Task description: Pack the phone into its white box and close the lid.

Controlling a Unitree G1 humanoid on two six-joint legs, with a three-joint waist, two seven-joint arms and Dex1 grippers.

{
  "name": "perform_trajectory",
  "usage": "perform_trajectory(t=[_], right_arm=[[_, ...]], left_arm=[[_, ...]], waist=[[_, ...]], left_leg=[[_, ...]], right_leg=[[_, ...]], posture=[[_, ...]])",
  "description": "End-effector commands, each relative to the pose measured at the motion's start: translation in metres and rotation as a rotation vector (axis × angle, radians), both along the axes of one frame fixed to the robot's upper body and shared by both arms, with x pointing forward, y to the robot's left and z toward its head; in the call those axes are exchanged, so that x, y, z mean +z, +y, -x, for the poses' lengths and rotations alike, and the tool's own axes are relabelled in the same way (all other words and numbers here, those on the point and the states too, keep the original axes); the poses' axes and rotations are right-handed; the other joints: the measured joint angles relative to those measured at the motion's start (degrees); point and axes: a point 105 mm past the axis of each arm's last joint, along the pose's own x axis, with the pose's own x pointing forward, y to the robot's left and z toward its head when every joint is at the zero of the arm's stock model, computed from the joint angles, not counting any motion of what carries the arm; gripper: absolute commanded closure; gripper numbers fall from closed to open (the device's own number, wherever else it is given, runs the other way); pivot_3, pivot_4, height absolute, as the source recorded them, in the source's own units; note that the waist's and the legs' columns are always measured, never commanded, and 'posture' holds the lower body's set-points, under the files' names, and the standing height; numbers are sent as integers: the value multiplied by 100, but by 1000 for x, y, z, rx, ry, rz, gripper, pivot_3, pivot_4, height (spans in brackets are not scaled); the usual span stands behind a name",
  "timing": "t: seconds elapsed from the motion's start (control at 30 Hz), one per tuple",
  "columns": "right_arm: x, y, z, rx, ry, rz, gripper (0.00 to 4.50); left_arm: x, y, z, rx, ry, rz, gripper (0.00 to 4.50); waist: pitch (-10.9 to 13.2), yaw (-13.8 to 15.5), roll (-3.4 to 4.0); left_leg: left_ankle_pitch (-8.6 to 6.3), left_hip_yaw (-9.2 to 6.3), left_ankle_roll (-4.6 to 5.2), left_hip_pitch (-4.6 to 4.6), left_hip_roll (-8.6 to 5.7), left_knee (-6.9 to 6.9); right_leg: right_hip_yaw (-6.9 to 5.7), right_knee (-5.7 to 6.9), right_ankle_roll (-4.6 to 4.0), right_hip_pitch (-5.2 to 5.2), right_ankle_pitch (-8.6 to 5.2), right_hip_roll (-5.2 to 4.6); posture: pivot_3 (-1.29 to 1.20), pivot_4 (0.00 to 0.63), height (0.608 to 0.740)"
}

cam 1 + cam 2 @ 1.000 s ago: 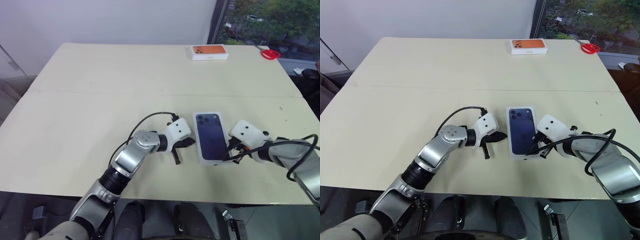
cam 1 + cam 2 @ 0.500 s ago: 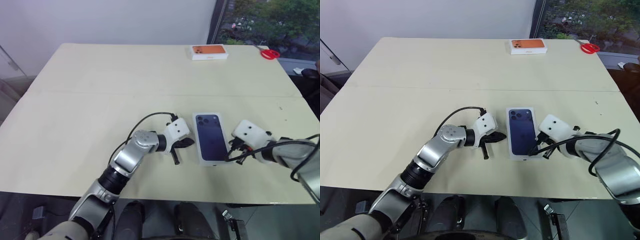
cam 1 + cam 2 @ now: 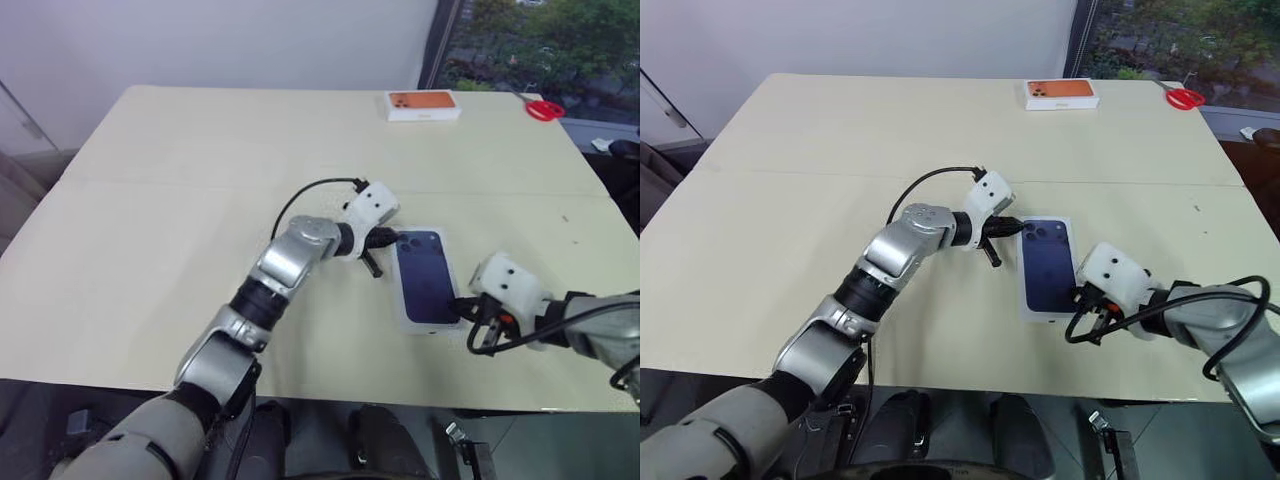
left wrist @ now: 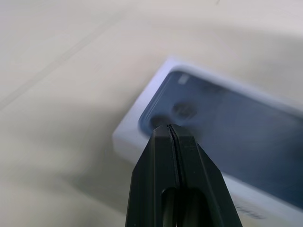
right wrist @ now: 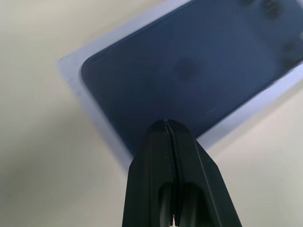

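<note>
The lid (image 3: 425, 290) looks like smooth white card, its dark blue phone print faintly glossy. The tabletop (image 3: 200, 180) is matt cream and smooth. Just beside the lid, each hand, left (image 3: 383, 240) and right (image 3: 462, 312), has smooth black plastic fingers (image 4: 173, 184).

- Your left gripper (image 3: 390, 240) has moved up to the lid's (image 3: 427, 280) far corner.
- Your right gripper (image 3: 460, 307) has pulled back toward its near end.
</note>
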Motion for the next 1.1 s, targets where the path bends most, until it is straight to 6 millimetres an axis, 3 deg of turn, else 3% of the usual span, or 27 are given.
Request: perform_trajectory(t=[0.03,0.27,0.37,0.47,0.53,0.63,0.7,0.87,1.1], right_arm=[[-7,0,-1,-29,-13,35,4469],[-21,-4,-1,-65,23,56,4469],[-22,-2,-2,-66,19,55,4469],[-4,0,-18,-93,-104,17,4469],[16,-3,-36,-139,-249,-24,4469],[37,-12,-60,-235,-404,-86,4469],[42,-13,-70,-263,-426,-150,4469],[49,-11,-95,-281,-389,-419,4469],[42,0,-107,-202,-313,-502,4469]], left_arm=[[-11,-9,-1,-19,5,-84,4500],[-40,-11,11,-85,58,-190,4500],[-43,-6,10,-63,61,-184,4500],[-7,1,-2,3,10,32,4500],[23,16,-8,41,-95,167,4500],[50,57,-7,118,-185,295,4500],[56,85,-2,166,-214,326,4500],[49,174,18,356,-225,295,4500],[29,261,41,576,-210,213,4500]], waist=[[-2,19,-3],[-47,38,-47],[-59,38,-57],[-58,32,-59],[-50,-54,-55],[-42,-132,-45],[-43,-119,-43],[-42,-113,-34],[-37,-86,-35]], left_leg=[[0,-1,0,2,0,0],[0,-2,0,14,0,1],[0,-3,0,25,1,-2],[-3,-5,3,67,2,-13],[-4,0,5,81,5,-21],[-3,-1,3,75,11,-30],[0,-1,-2,71,13,-39],[2,0,-6,84,13,-50],[2,1,-6,72,7,-42]], right_leg=[[-1,0,0,3,0,0],[-2,-4,0,22,-1,-1],[-3,-10,0,35,-1,-1],[-5,-26,0,79,-1,-1],[-1,-27,0,85,-1,-1],[7,-12,0,64,-1,2],[9,-6,0,54,-1,2],[16,-9,-1,58,-1,-5],[2,-17,-1,61,-1,-13]], posture=[[0,150,731],[0,150,731],[0,150,731],[0,150,731],[0,150,731],[0,150,731],[0,150,731],[0,150,731],[0,150,731]])
